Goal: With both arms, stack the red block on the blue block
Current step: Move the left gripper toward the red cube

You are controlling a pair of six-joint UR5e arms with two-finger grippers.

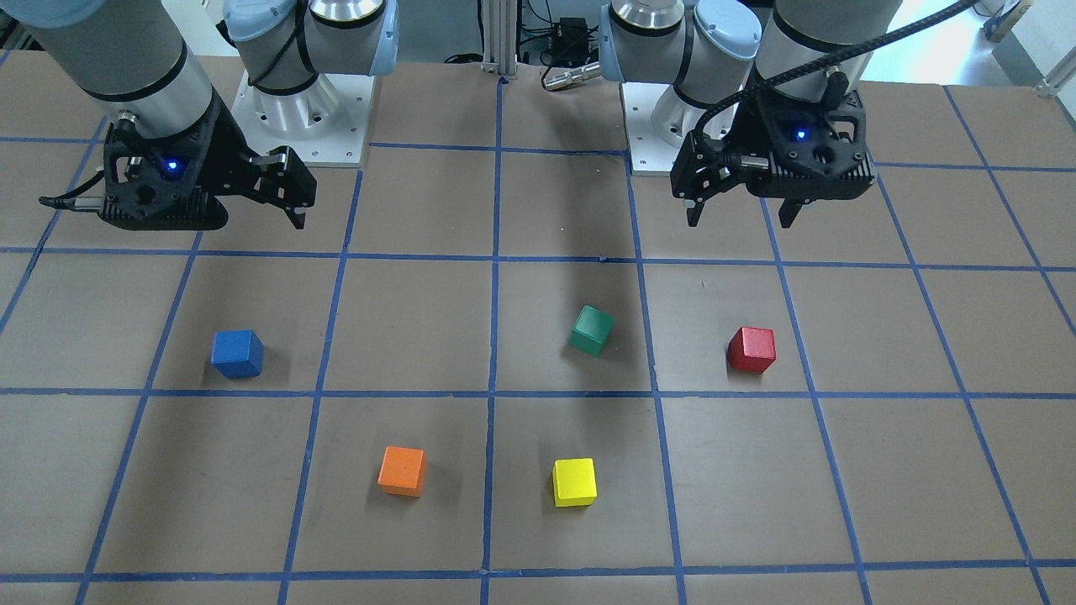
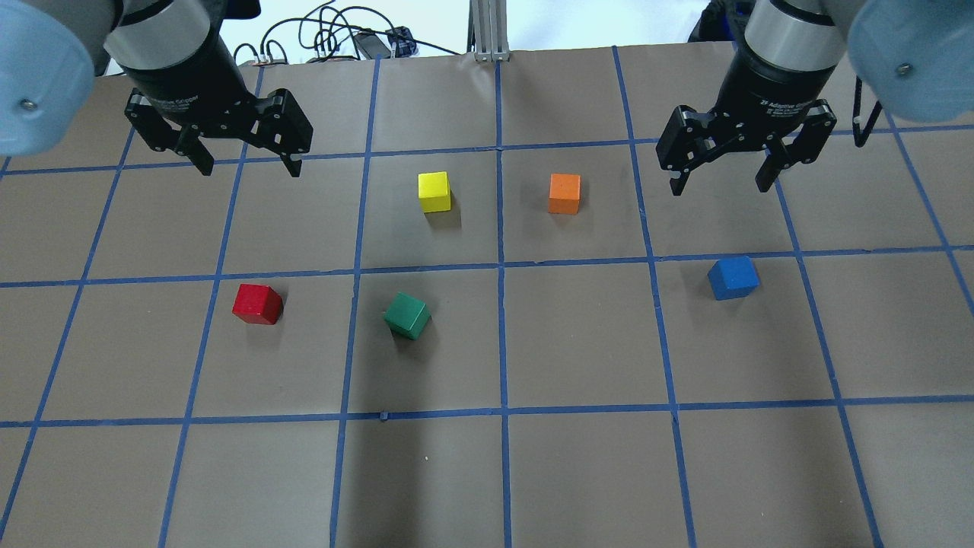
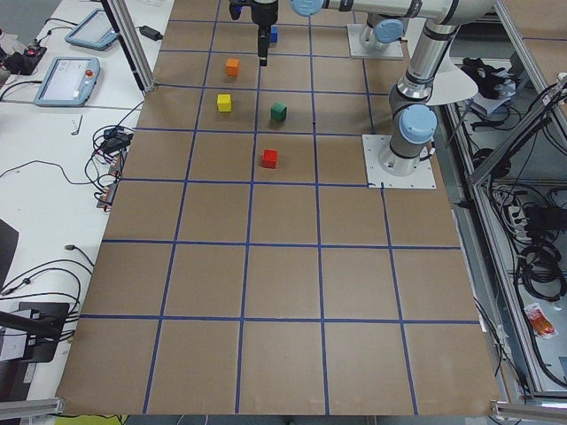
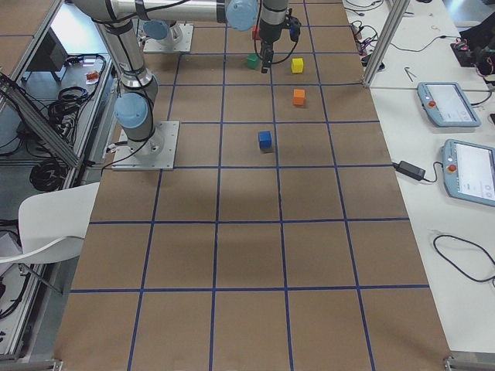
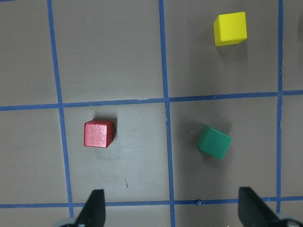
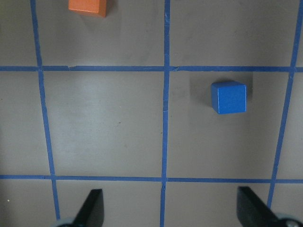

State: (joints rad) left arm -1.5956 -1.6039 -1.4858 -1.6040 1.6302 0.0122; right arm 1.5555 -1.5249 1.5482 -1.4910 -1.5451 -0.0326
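Observation:
The red block (image 2: 257,304) lies on the brown table on my left side; it also shows in the left wrist view (image 5: 99,134) and the front view (image 1: 751,349). The blue block (image 2: 733,277) lies on my right side and shows in the right wrist view (image 6: 228,97). My left gripper (image 2: 250,169) is open and empty, above the table, about as far out as the red block. My right gripper (image 2: 719,188) is open and empty, above the table, just short of the blue block. The two blocks lie far apart.
A green cube (image 2: 407,315) lies tilted right of the red block. A yellow cube (image 2: 434,192) and an orange cube (image 2: 564,193) sit between the two grippers. Blue tape lines divide the table (image 2: 578,342) into squares.

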